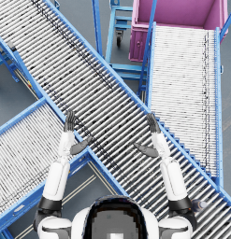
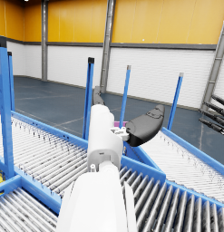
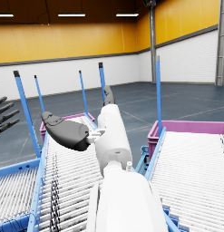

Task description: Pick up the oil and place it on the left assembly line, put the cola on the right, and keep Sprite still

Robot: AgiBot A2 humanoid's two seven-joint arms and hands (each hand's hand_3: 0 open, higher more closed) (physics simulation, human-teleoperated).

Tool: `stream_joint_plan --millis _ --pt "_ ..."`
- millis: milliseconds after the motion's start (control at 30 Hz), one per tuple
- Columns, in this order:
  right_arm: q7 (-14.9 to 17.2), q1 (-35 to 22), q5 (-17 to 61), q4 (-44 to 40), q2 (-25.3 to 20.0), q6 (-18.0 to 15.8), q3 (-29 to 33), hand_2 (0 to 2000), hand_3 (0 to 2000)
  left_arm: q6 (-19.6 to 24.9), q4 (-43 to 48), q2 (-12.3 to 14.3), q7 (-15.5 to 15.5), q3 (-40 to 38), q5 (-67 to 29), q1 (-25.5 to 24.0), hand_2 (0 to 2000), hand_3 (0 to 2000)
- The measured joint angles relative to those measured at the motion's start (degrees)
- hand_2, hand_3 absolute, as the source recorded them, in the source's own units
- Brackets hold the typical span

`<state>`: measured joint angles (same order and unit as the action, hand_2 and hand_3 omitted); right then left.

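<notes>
While both arms hang over the middle line (image 1: pixel 112 107), I can't place the oil, cola or Sprite; no view gives me a bottle I can read.

Nearest: a small grey thing (image 1: pixel 199 204) shows just beside my right elbow, over the middle line's rollers. It is too small to identify.

Left hand (image 1: pixel 70 134) is empty, fingers straight and pointing away from me, thumb swung wide inward. It sits over the middle line's left edge, right by the blue side rail (image 1: pixel 51 109) that splits it from the left line (image 1: pixel 23 144).

Right hand (image 1: pixel 155 137) mirrors it: empty, fingers straight, thumb out toward the other hand. Its fingertips are close to the opposite blue rail (image 1: pixel 135 95), near where the right line (image 1: pixel 182 84) meets the middle line.

Hands are well apart, with bare rollers between them.

In the way: both rails stand proud of the rollers, so either side line lies across a raised edge. Wrist views show blue upright posts (image 2: pixel 88 97) rising along the rails beyond each hand.

Further out, a pink bin (image 1: pixel 182 11) sits at the far end of the right line. A blue wheeled frame (image 1: pixel 119 28) stands on the grey floor (image 1: pixel 79 11) just beside the bin.

Farthest, in the wrist views: white wall with a yellow band (image 3: pixel 63 43) above.
</notes>
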<state>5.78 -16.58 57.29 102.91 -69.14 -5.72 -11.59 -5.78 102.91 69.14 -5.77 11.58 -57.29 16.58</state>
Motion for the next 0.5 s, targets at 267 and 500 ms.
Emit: stream_joint_plan --millis 267,500 --pt "0.00 0.00 0.00 0.00 0.00 0.00 0.00 0 0 0.00 0.00 0.00 0.00 0.00 0.00 0.00 0 0" --pt "0.00 0.00 0.00 0.00 0.00 0.00 0.00 0 0 0.00 0.00 0.00 0.00 0.00 0.00 0.00 0 0"
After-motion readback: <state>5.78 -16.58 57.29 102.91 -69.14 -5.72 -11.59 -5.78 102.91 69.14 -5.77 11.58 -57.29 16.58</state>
